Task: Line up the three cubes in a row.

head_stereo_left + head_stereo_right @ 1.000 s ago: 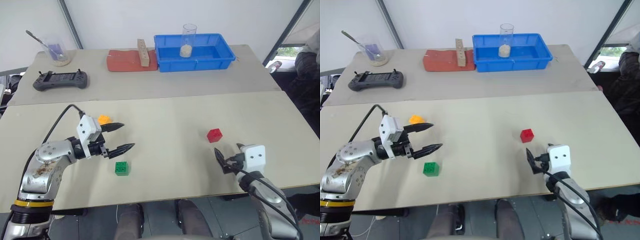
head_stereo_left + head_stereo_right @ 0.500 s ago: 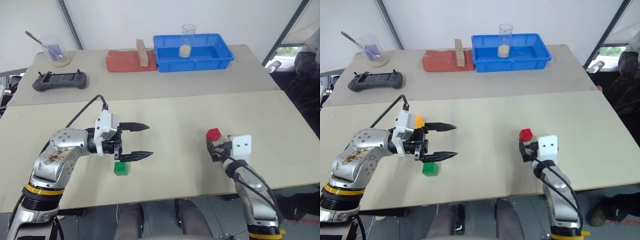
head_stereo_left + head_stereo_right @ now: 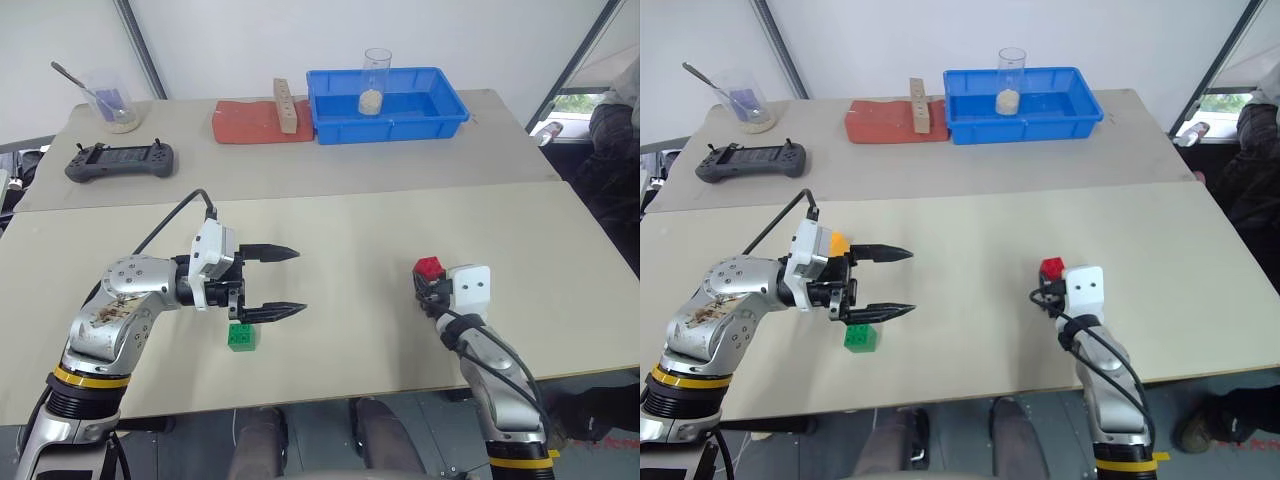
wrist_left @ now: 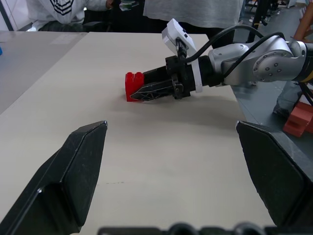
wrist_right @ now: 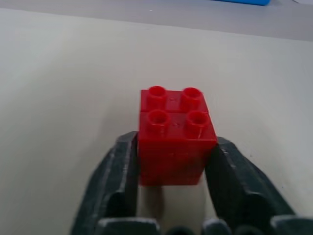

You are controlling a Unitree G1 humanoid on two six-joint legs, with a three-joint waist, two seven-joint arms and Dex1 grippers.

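My right gripper (image 3: 424, 288) is shut on the red cube (image 3: 429, 267), which rests on the near right of the table; the right wrist view shows its fingers (image 5: 120, 171) pressed against both sides of the studded cube (image 5: 175, 132). The green cube (image 3: 241, 337) lies at the near left, just below and behind the tips of my left gripper (image 3: 295, 280). That gripper hovers open, pointing right, with nothing between its fingers. The yellow-orange cube (image 3: 839, 243) peeks out behind the left gripper's body. In the left wrist view the red cube (image 4: 131, 87) sits in the right gripper.
On the far table stand a blue bin (image 3: 440, 115) with a glass cylinder (image 3: 377, 75), a wooden block (image 3: 287, 105) on a red mat (image 3: 245, 122), a game controller (image 3: 118, 160) and a beaker with a spoon (image 3: 108, 98). A person (image 3: 618, 120) sits at the right edge.
My right gripper moved forward to the red cube and shut on it. My left gripper swung right, over the green cube, then held still and stayed open.
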